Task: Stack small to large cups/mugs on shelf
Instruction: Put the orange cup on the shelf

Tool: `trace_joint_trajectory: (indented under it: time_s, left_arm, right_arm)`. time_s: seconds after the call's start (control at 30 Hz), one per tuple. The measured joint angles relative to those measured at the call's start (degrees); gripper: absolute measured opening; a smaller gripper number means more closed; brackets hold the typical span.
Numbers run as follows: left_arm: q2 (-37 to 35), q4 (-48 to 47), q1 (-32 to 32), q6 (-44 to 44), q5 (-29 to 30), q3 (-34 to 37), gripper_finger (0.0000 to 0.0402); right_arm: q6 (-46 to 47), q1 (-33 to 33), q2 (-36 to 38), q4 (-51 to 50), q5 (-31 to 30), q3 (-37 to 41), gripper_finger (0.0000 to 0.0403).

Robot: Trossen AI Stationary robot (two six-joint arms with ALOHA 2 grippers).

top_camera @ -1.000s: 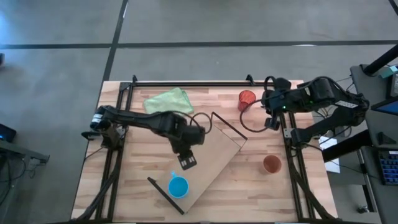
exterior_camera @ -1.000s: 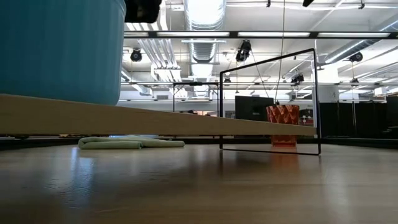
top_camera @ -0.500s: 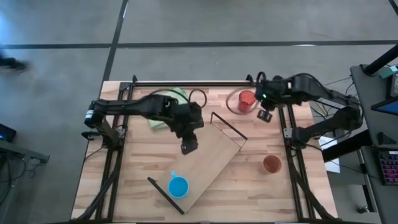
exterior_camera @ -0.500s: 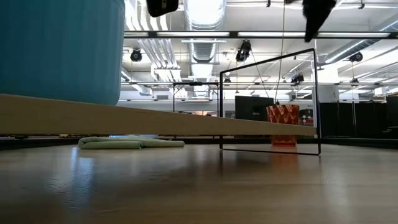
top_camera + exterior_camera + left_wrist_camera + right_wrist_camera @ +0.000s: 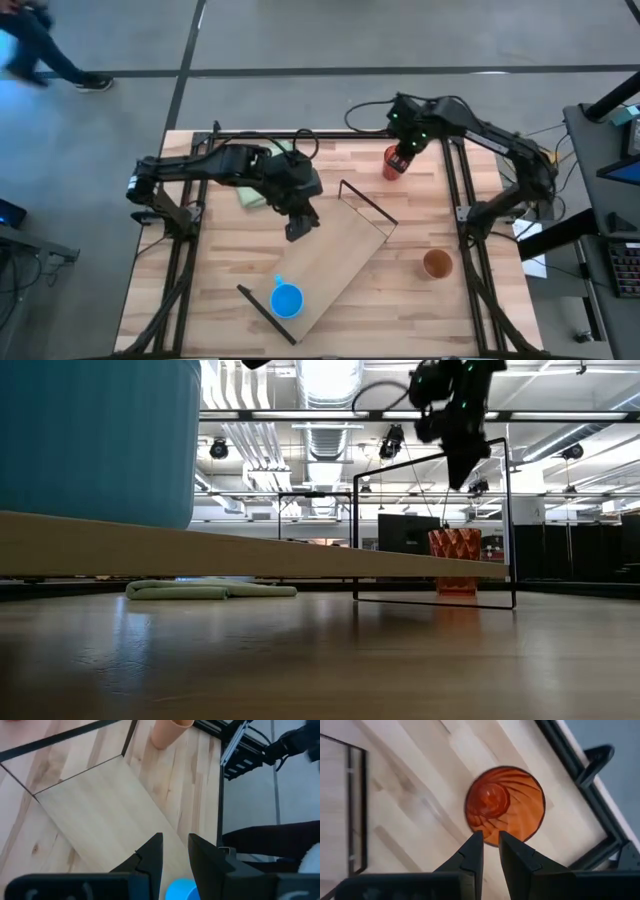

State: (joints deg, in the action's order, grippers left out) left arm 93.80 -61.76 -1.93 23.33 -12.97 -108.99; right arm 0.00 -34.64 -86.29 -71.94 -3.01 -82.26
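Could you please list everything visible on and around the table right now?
blue mug: one, bright blue, on the shelf's near end
red ribbed tumbler: one, red, far right of tabletop, under the right gripper
brown-orange cup: one, right side of tabletop, off the shelf
cloth: one, pale green, far left of tabletop
shelf: one, light wood, black frame ends, lying diagonally
person: one, on the floor beyond the table
left gripper: above the shelf's far end
right gripper: above the tumbler

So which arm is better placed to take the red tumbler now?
The right. Its gripper hangs directly above the red tumbler, fingers nearly closed. The left gripper is over the shelf, far from it.
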Motion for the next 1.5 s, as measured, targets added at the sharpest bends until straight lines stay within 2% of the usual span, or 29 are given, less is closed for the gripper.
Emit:
trace_joint_trajectory:
  time_s: [0.2, 0.37, 1.5]
  left_arm:
    - [0.0, -0.1, 0.0, -0.1, 0.0, -0.1, 0.0077]
    - [0.1, -0.2, 0.0, -0.1, 0.0, -0.1, 0.0077]
    - [0.2, -0.1, 0.0, 0.0, 0.0, -0.1, 0.0077]
  right_arm:
    - [0.2, -0.4, -5.6, 0.0, 0.6, 0.0, 0.0054]
    - [0.2, -0.4, -8.1, 0.0, 4.0, 0.0, 0.0054]
    - [0.6, -0.4, -11.9, 0.9, 4.5, 0.0, 0.0054]
